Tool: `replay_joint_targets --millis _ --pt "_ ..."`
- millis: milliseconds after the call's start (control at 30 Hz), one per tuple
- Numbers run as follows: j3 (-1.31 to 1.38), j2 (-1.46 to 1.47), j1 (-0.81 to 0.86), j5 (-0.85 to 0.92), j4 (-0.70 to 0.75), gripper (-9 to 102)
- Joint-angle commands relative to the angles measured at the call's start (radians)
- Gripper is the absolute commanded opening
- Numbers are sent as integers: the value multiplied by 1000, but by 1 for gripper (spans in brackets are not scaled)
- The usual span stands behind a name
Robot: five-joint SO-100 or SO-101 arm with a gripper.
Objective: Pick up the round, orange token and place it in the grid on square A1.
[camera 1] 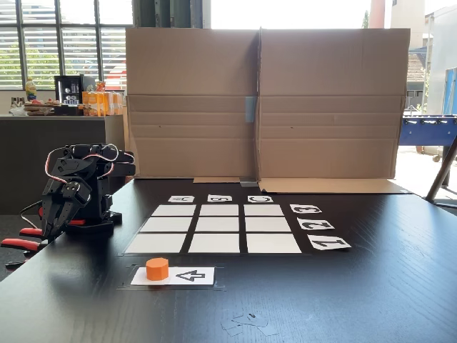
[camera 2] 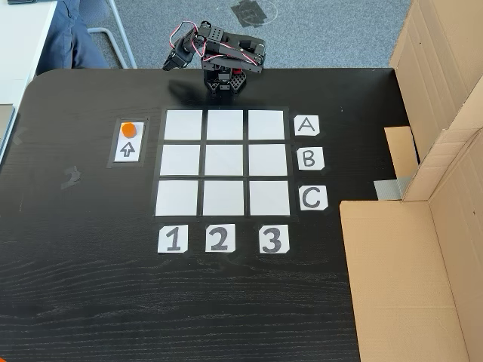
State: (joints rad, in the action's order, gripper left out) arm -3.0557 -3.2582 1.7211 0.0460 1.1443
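The orange token (camera 1: 157,269) (camera 2: 129,130) stands on one end of a white strip with a black arrow, just outside the grid (camera 1: 214,224) (camera 2: 223,163). Square A1 (camera 1: 156,244) (camera 2: 183,124) is the blank corner cell nearest the token; it lies by row label A and column label 1. My black arm sits folded at the table edge, well away from the token. Its gripper (camera 1: 54,223) (camera 2: 173,63) hangs down with its fingers together and nothing between them.
A tall cardboard wall (camera 1: 264,100) (camera 2: 445,143) lines the table side beyond the grid. Red-handled clamps (camera 1: 21,243) stick out by the arm's base. Clear tape scraps (camera 1: 246,325) lie near the front edge. A person's leg (camera 2: 72,34) shows beyond the table corner.
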Motion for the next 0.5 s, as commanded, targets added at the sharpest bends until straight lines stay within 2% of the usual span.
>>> replay_joint_targets --millis 0,467 --pt "-2 40 5 20 -12 6" --pt "0 66 3 28 -23 6"
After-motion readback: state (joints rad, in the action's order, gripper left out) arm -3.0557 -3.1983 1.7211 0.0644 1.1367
